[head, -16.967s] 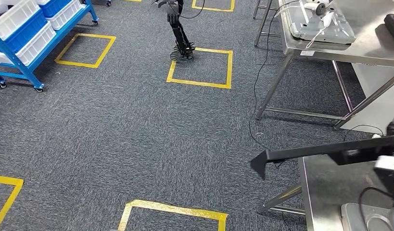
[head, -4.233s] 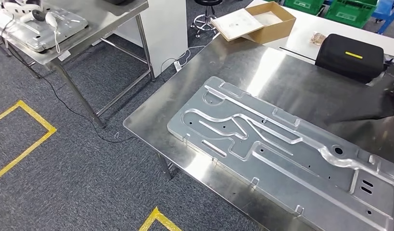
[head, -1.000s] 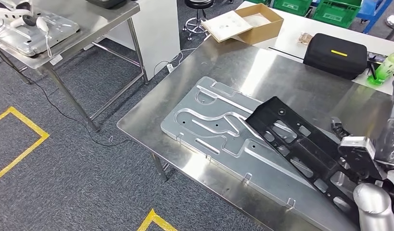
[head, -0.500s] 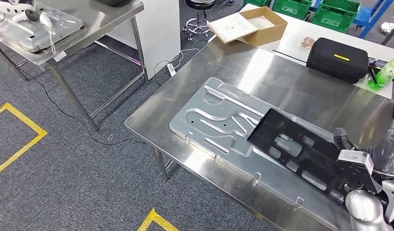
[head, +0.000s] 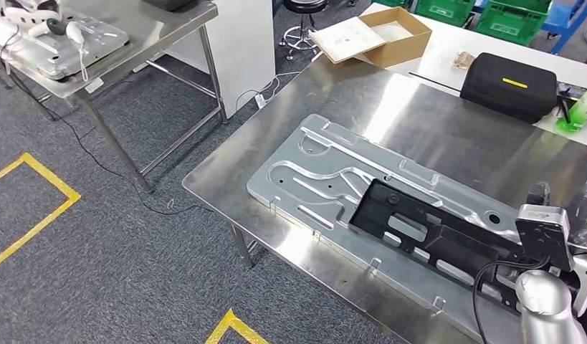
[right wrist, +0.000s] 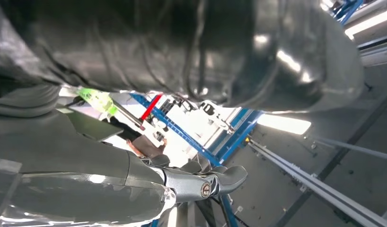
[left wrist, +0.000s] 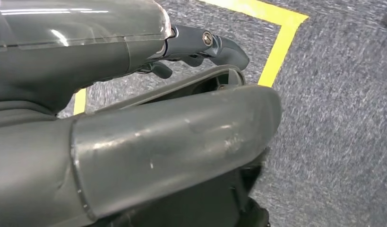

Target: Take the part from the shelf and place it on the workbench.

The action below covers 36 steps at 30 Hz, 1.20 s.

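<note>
Black part lies low over the workbench, released at its near end

The long black frame part (head: 433,233) lies on the aluminium plate (head: 326,168) atop the steel workbench (head: 419,115), its length running away from the right hand (head: 545,229), whose fingers are open at its near end; left hand (left wrist: 134,118) hangs by the floor, finger state unclear.

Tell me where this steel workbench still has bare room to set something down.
Bare steel lies on the workbench between the aluminium plate and the black case. Crowded: the near edge, where the black part lies on the plate by the right hand.
</note>
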Tool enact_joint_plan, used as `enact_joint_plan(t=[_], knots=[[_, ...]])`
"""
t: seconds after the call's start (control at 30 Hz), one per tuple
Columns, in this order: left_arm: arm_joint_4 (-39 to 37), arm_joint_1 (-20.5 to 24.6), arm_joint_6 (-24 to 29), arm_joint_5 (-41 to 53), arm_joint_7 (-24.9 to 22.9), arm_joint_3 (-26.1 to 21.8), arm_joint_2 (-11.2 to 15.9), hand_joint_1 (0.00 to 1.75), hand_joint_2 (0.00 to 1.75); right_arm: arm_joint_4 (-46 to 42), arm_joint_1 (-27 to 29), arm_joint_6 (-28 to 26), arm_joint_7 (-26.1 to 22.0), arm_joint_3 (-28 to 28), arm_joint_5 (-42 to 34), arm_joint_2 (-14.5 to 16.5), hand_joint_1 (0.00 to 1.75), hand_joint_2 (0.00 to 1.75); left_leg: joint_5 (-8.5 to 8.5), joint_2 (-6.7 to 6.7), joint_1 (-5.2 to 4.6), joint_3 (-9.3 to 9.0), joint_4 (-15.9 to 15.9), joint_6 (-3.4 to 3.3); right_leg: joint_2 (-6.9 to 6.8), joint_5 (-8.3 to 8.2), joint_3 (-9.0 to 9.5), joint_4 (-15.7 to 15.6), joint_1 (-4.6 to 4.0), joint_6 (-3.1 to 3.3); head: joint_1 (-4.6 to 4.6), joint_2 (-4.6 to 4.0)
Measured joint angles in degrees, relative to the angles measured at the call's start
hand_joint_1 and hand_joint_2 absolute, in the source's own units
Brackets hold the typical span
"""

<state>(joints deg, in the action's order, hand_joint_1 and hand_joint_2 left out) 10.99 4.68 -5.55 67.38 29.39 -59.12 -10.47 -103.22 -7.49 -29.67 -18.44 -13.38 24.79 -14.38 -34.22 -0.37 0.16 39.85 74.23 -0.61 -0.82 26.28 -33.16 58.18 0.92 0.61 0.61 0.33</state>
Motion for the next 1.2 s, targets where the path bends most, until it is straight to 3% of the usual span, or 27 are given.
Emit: enact_joint_plan(t=[0.03,0.13,0.2,0.27,0.33,0.43,0.47,0.5,0.53,0.57,0.63,0.67,0.73,0.8,0.87,0.93,0.97,1.0,1.03,1.1,1.13,1.2], knots=[[0.00,-0.05,-0.01,0.00,-0.01,0.00,0.00,0.00,0.00,0.11,-0.09,0.01,0.01,0.00,0.00,0.05,0.00,0.00,1.16,0.05,0.14,-0.36,-0.91,0.07,-0.20,0.08,0.01,0.11,0.00,-0.06,0.01,0.00],[0.00,-0.01,-0.01,0.00,-0.01,0.00,-0.01,0.00,0.00,0.29,-0.41,0.02,0.02,0.00,0.00,0.17,0.00,0.00,6.30,1.12,0.26,-5.20,-11.33,-0.14,-0.66,0.57,0.01,0.76,-0.05,-0.64,-0.01,0.00],[0.00,0.07,0.00,0.00,-0.01,0.00,-0.02,0.00,0.00,0.36,-0.54,0.02,0.03,0.00,0.00,0.18,0.00,0.00,7.07,1.62,0.01,-6.66,-14.74,-0.66,-0.94,0.75,-0.09,1.04,-0.22,-1.23,-0.02,0.00],[0.00,0.04,0.01,0.00,-0.02,0.00,-0.02,0.00,0.00,0.42,-0.60,-0.03,0.04,0.00,0.00,0.18,0.00,0.00,7.25,1.18,-0.19,-6.70,-15.04,-1.32,-1.28,0.72,-0.07,0.93,-0.20,-1.86,-0.01,0.00],[0.00,0.03,0.04,-0.01,-0.01,-0.01,-0.02,0.00,0.00,0.47,-0.67,-0.08,0.05,0.00,0.04,0.19,0.00,0.00,7.69,0.73,-0.12,-6.93,-15.64,-2.06,-0.98,1.75,-0.39,2.06,0.06,-2.41,-0.02,0.00],[0.00,0.17,0.01,0.01,-0.04,-0.02,-0.05,0.00,0.00,0.73,-0.94,-0.10,0.56,0.00,0.28,0.16,0.00,0.00,8.03,-0.10,-0.07,-7.01,-16.03,-2.69,0.19,6.67,-4.37,10.79,0.29,-2.81,-0.03,0.00],[0.00,0.17,-0.02,0.02,-0.08,-0.02,-0.08,0.00,0.00,0.91,-1.01,-0.07,0.88,0.00,0.33,0.16,0.00,0.00,8.03,-0.49,-0.11,-6.97,-16.00,-2.73,0.35,7.82,-5.94,13.98,0.30,-2.90,-0.03,0.00],[0.00,0.15,-0.04,0.04,-0.13,-0.02,-0.10,0.00,0.00,1.13,-1.09,0.01,1.23,0.00,0.39,0.15,0.00,0.00,8.03,-0.96,-0.15,-6.97,-15.97,-2.73,0.43,7.97,-6.84,15.72,0.32,-2.95,-0.03,0.00],[0.00,0.11,-0.04,0.09,-0.18,-0.02,-0.11,0.00,0.00,1.36,-1.28,0.19,1.62,0.00,0.49,0.11,0.00,0.00,8.03,-1.50,-0.17,-7.00,-15.93,-2.73,0.54,6.96,-6.75,15.36,0.34,-2.94,-0.03,0.00],[0.00,0.10,-0.04,0.19,-0.24,-0.02,-0.13,0.00,0.00,1.58,-1.61,0.45,1.99,0.00,0.64,0.00,0.00,0.00,8.02,-2.10,-0.17,-7.08,-15.88,-2.71,0.76,5.10,-5.67,13.00,0.37,-2.87,-0.03,0.00],[0.00,0.18,-0.04,0.38,-0.35,-0.02,-0.22,0.00,0.00,2.13,-2.68,0.97,2.64,0.00,1.03,-0.42,0.00,0.00,7.98,-3.22,-0.21,-7.05,-15.72,-2.53,2.67,1.43,-2.21,5.59,0.48,-2.57,-0.03,0.00],[0.00,0.27,-0.05,0.48,-0.41,-0.02,-0.27,0.00,0.00,2.44,-3.29,1.15,2.88,0.00,1.21,-0.69,0.00,0.00,7.99,-3.76,-0.22,-6.88,-15.60,-2.33,3.62,0.59,-0.98,2.84,0.50,-2.45,-0.02,0.00],[0.00,0.39,-0.09,0.57,-0.51,-0.02,-0.34,0.00,0.00,3.28,-4.51,1.44,3.33,0.02,1.51,-1.07,0.00,0.00,8.18,-4.82,-0.10,-6.42,-15.54,-1.71,4.28,0.61,-0.17,0.89,0.34,-2.21,-0.01,0.00],[0.00,0.27,-0.11,0.63,-0.60,-0.02,-0.38,0.00,0.00,4.14,-5.74,1.75,3.74,0.19,1.96,-1.20,0.00,0.00,8.21,-5.47,0.05,-6.07,-15.47,-1.01,3.04,0.43,0.01,0.40,0.36,-1.70,-0.01,0.00],[0.00,0.22,-0.11,0.72,-0.69,-0.02,-0.39,0.00,0.00,4.78,-6.88,1.88,4.03,0.67,2.60,-1.20,0.00,0.00,6.59,-3.87,-0.05,-4.87,-13.07,-0.48,1.71,0.21,0.28,-0.15,0.52,-0.96,0.06,0.00],[0.00,0.32,-0.12,0.85,-0.81,-0.01,-0.39,0.00,0.00,5.36,-7.73,1.84,4.38,1.44,3.30,-1.20,0.00,0.00,3.19,-1.49,-0.01,-1.67,-6.52,-0.15,0.27,0.23,0.38,-0.30,0.33,-0.46,0.14,0.00],[0.00,0.37,-0.13,0.89,-0.88,-0.01,-0.39,0.00,0.00,5.67,-8.05,1.81,4.56,1.86,3.61,-1.19,0.00,0.00,1.83,-0.95,0.05,0.14,-2.98,-0.03,-0.52,0.29,0.38,-0.27,0.22,-0.33,0.15,0.00],[0.00,0.35,-0.15,0.91,-0.96,0.00,-0.39,0.00,0.00,5.97,-8.29,1.79,4.70,2.31,3.86,-1.19,0.00,0.00,1.31,-0.65,0.09,1.37,-0.62,0.06,-1.30,0.36,0.40,-0.22,0.16,-0.30,0.15,0.00],[0.00,0.30,-0.18,0.95,-1.02,0.00,-0.39,0.00,0.00,6.22,-8.46,1.77,4.78,2.71,4.04,-1.18,0.00,0.00,1.84,-0.42,0.12,1.63,-0.24,0.12,-2.04,0.45,0.42,-0.15,0.13,-0.31,0.15,0.00],[0.00,0.23,-0.26,0.95,-1.08,0.00,-0.39,0.00,0.00,6.61,-8.71,1.69,4.85,3.33,4.22,-1.18,0.00,0.00,5.36,0.72,0.12,-0.95,-5.52,0.00,-3.45,0.78,0.56,0.11,0.11,-0.47,0.16,0.00],[0.00,0.25,-0.27,0.95,-1.09,0.00,-0.39,0.00,0.00,6.74,-8.82,1.63,4.85,3.52,4.25,-1.18,0.00,0.00,6.87,2.15,-0.07,-2.80,-9.27,-0.15,-4.10,1.02,0.65,0.31,-0.01,-0.68,0.16,0.00],[0.00,0.36,-0.28,0.94,-1.08,0.00,-0.39,0.00,0.00,6.95,-9.01,1.54,4.85,3.69,4.25,-1.18,0.00,0.00,8.29,4.23,-0.49,-5.09,-14.12,-0.80,-5.28,1.45,0.79,0.65,-0.34,-1.19,0.11,0.00]])
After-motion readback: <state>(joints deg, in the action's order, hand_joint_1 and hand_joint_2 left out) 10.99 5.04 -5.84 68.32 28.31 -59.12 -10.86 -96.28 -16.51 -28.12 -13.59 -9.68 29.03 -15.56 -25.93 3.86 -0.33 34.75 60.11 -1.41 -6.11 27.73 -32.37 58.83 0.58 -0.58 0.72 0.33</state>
